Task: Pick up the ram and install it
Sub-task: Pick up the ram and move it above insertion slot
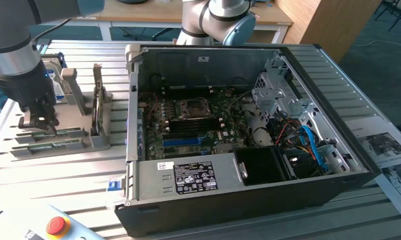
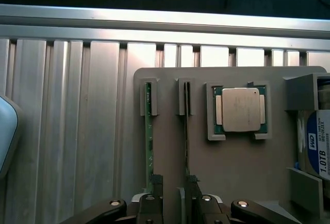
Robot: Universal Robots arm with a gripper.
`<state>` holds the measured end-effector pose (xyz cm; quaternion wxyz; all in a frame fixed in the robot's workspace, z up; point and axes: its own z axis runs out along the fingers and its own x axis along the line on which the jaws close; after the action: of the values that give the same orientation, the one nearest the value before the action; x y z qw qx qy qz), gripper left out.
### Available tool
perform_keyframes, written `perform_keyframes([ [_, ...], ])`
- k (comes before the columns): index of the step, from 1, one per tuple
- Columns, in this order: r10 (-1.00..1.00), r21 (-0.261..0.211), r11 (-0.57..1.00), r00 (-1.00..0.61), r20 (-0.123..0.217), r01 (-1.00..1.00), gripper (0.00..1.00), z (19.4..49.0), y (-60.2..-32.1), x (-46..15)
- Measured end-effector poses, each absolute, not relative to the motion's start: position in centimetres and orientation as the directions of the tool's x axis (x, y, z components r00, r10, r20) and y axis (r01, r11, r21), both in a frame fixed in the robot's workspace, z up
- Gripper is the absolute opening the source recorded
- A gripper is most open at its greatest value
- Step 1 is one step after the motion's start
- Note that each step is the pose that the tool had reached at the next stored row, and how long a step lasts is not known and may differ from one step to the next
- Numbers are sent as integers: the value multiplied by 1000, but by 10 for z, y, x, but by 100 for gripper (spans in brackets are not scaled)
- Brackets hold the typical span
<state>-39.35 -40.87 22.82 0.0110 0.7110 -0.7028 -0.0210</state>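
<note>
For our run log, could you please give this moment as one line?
pincer: open, down at holder | ram: slotted in holder, not lifted | case: open

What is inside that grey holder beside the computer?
A green ram stick and a second stick on edge in slots, a processor chip in a recess, a hard drive. The gripper hides both sticks' ends beneath it.

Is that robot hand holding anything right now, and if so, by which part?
Nothing held, as far as shows: the gripper stands open over the middle of one of two ram sticks, both seated in the gray holder.
</note>
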Motion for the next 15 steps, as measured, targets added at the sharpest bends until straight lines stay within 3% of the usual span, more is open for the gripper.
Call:
perform_keyframes([
  [15,-1000,45,-12,11,-14,-999,31,226,-416,-394],
])
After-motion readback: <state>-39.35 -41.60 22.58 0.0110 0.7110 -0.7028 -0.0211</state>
